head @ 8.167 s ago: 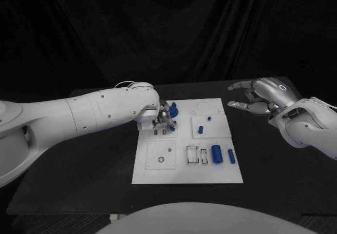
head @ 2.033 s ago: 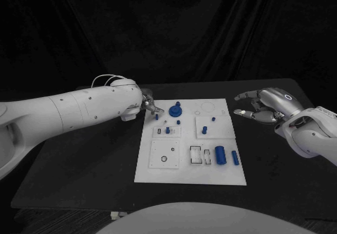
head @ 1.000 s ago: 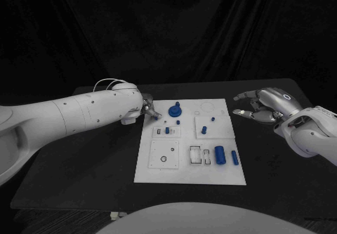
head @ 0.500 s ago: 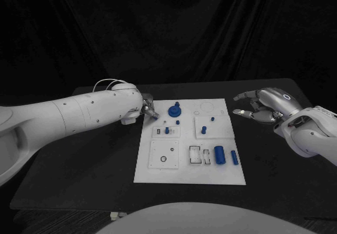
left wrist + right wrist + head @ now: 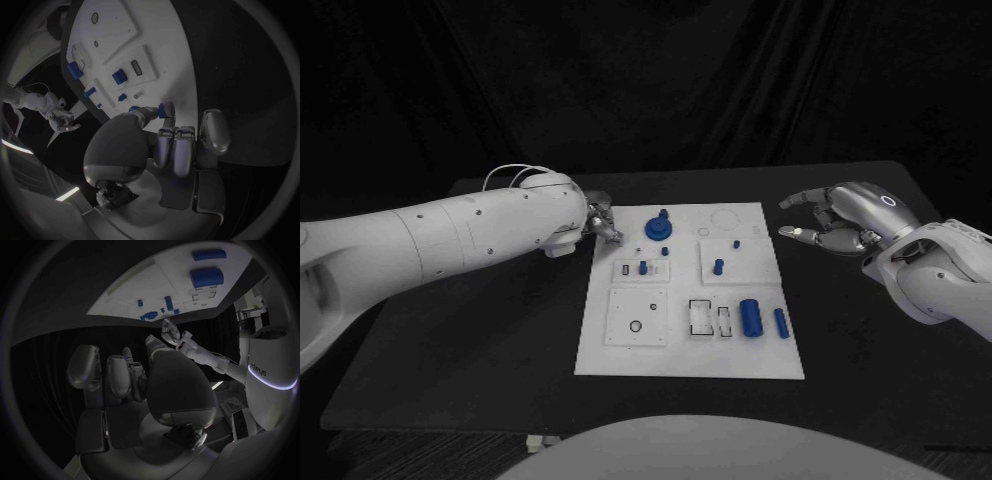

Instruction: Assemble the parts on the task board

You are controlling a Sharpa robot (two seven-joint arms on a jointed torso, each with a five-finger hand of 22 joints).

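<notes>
The white task board (image 5: 678, 345) lies in the middle of the black table. My left hand (image 5: 600, 222) hovers at the board's far left corner and pinches a small blue part (image 5: 166, 109) between thumb and finger. On the board stand a blue knob piece (image 5: 658, 223), a short peg (image 5: 665, 250), another peg (image 5: 718, 267) and a tiny one (image 5: 736, 243). A thick blue cylinder (image 5: 750, 317) and a slim one (image 5: 780, 322) lie at the near right. My right hand (image 5: 845, 218) hangs off the board's far right side, fingers apart and loosely curled, holding nothing.
A square plate with a small round hole (image 5: 638, 318) and two rectangular slots (image 5: 708, 317) sit on the board's near half. Black table surface (image 5: 473, 340) spreads to both sides of the board, with a dark curtain behind.
Over eight seconds my left hand left the board's left-middle block and moved to the far left corner with the small blue part. In the last second it edged slightly left. The right hand barely moved.
</notes>
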